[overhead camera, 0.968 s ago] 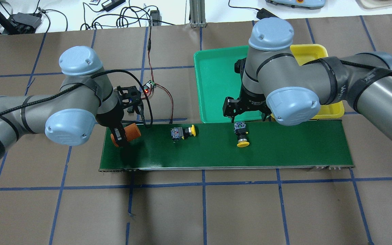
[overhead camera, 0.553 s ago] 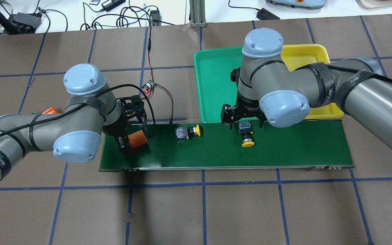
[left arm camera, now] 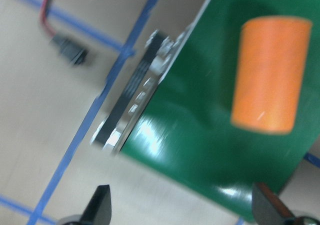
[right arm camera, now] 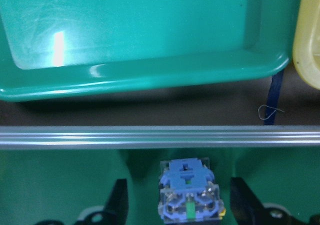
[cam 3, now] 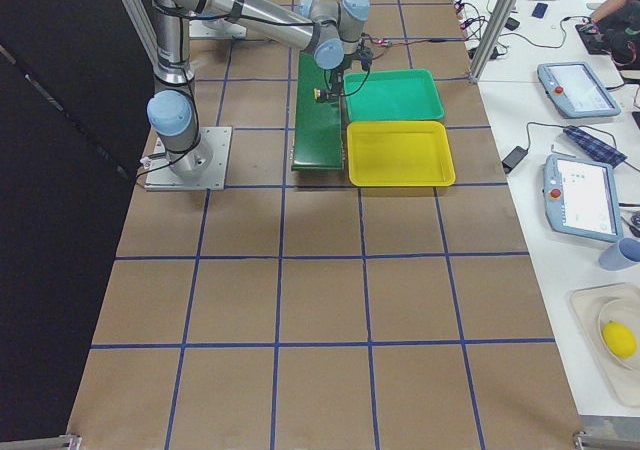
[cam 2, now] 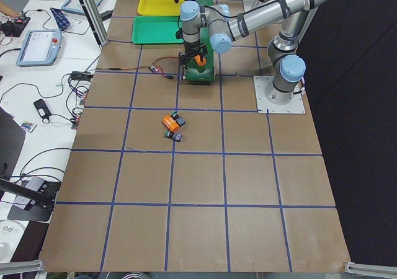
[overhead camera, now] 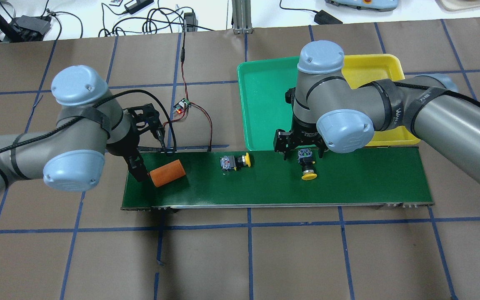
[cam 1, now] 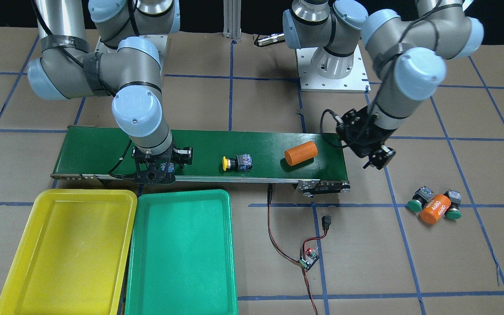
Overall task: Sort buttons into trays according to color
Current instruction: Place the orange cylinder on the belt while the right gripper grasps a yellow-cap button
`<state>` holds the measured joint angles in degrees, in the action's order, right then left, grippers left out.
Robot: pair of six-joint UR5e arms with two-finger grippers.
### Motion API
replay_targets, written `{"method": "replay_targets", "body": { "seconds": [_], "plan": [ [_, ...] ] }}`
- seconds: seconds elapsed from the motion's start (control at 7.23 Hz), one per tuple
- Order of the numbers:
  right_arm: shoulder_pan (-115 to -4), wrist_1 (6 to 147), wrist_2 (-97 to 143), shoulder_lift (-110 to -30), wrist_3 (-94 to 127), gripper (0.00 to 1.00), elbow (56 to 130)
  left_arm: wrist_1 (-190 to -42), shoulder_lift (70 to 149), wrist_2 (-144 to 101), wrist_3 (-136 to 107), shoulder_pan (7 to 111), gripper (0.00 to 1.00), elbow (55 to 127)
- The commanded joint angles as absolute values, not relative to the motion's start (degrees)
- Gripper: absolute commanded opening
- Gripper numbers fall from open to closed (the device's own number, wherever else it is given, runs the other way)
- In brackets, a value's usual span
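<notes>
Right hand (overhead camera: pixel 301 155) is low over the far edge of the belt (overhead camera: pixel 348 179), jaws wide and straddling the switch body of a yellow button (overhead camera: pixel 308 166). Wrist view shows a gap on both sides, so no contact; the button lies on its side with its cap toward the near edge.

Second yellow button (overhead camera: pixel 235 161) also lies on the belt, further left near the middle, cap pointing right.

Left hand (cam 1: pixel 376 157) is at the belt's left end, jaws wide, holding nothing. An orange cylinder (overhead camera: pixel 168 173) lies on the belt just right of it, not touching.

Two green buttons (cam 1: pixel 419 199) (cam 1: pixel 452 205) are off the belt on the surface (cam 1: pixel 475 262), far left, flanking a second orange cylinder (cam 1: pixel 435 209) marked 4680.

Green tray (overhead camera: pixel 261 104) and yellow tray (overhead camera: pixel 373 66) sit side by side just beyond the belt's far edge, green on the left. No buttons in either.
</notes>
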<state>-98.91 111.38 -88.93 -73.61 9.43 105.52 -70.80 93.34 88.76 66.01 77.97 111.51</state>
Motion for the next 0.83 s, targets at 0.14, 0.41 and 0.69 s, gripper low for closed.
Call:
{"method": "replay_targets", "body": {
  "seconds": [0.14, 0.41, 0.69],
  "plan": [
    [-97.3, 109.3, -89.7, -74.0, 9.3, 0.0, 104.9, -72.9, 100.2, 85.6, 66.7, 58.9, 1.0, 103.3],
    [-95.4, 110.4, -89.7, -72.9, 9.0, 0.0, 97.6, -68.2, 110.9, 86.4, 65.8, 57.5, 1.0, 93.7],
    [-91.4, 112.6, -90.2, -63.9, 6.7, 0.0, 82.9, -68.1, 116.7, 86.4, 65.8, 57.5, 1.0, 92.6]
  ]
}}
